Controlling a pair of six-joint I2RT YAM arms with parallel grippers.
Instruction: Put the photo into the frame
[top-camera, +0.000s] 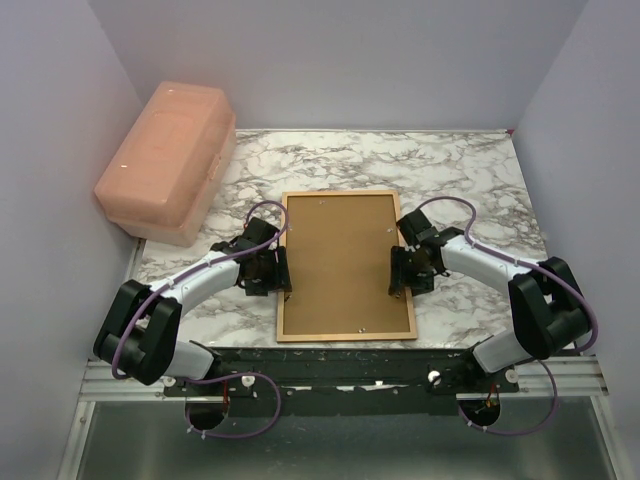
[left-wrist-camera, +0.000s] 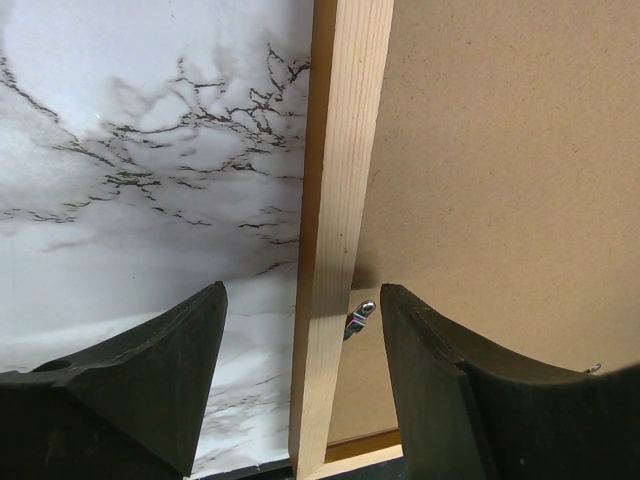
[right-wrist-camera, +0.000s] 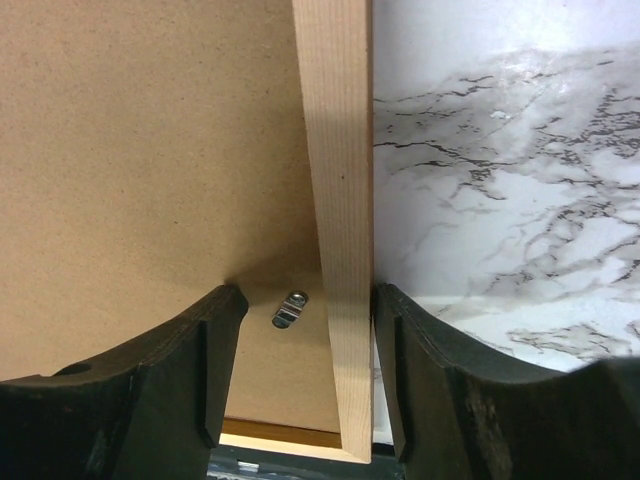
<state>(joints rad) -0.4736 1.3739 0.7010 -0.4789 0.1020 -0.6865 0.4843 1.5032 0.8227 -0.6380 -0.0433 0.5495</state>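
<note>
The orange-brown frame (top-camera: 281, 265) lies face down on the marble table, with the plain brown backing board (top-camera: 345, 262) set inside it. The photo is hidden. My left gripper (top-camera: 283, 268) is open and straddles the frame's left rail (left-wrist-camera: 340, 200), one finger over the marble and one over the board (left-wrist-camera: 500, 180), beside a metal tab (left-wrist-camera: 360, 316). My right gripper (top-camera: 397, 270) is open and straddles the right rail (right-wrist-camera: 340, 150), its outer finger close against the rail's outer side and its inner finger over the board (right-wrist-camera: 140, 140), with a metal tab (right-wrist-camera: 290, 308) between the fingers.
A pink plastic box (top-camera: 168, 160) stands at the back left, partly off the marble top (top-camera: 470, 190). Purple-grey walls close in the left, right and back. The black base rail (top-camera: 350, 365) runs just below the frame's near edge.
</note>
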